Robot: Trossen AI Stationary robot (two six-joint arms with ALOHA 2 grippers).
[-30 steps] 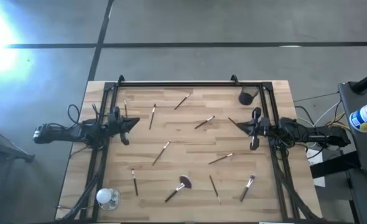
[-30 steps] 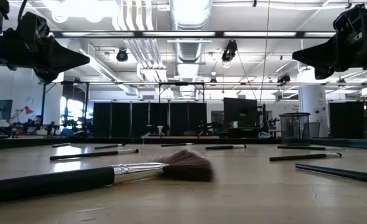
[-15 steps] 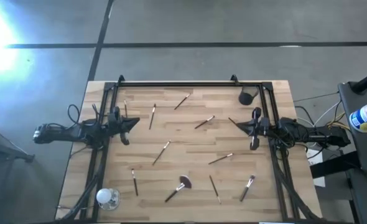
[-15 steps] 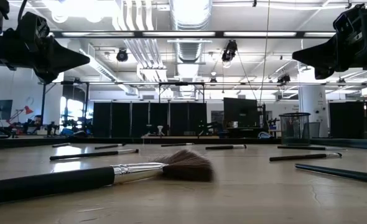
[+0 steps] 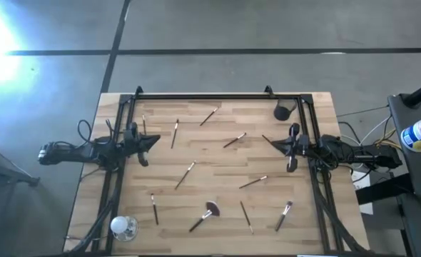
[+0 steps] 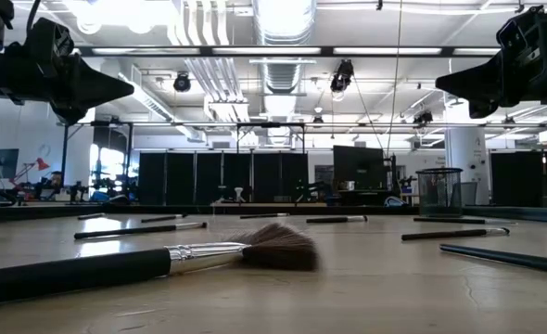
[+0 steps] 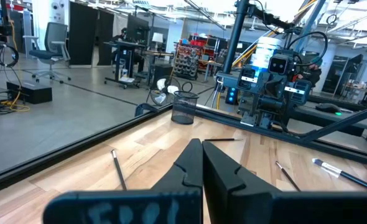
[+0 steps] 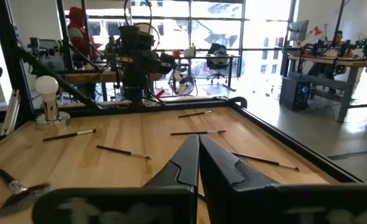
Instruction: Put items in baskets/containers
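About a dozen slim makeup brushes lie flat and scattered over the wooden table. The fan-headed brush (image 5: 205,215) lies near the near edge and fills the foreground of the low view (image 6: 162,262). The small dark round cup (image 5: 282,111) stands upright at the far right corner, and also shows as the mesh cup (image 7: 185,107) in the left wrist view. My left gripper (image 5: 155,141) hovers shut above the table's left side. My right gripper (image 5: 273,143) hovers shut above the right side, just nearer than the cup. Neither touches anything.
A white round bulb on a clear base stands at the near left corner. A black frame rail (image 5: 203,96) runs along the far edge and down both sides. The middle of the table between the grippers holds only loose brushes.
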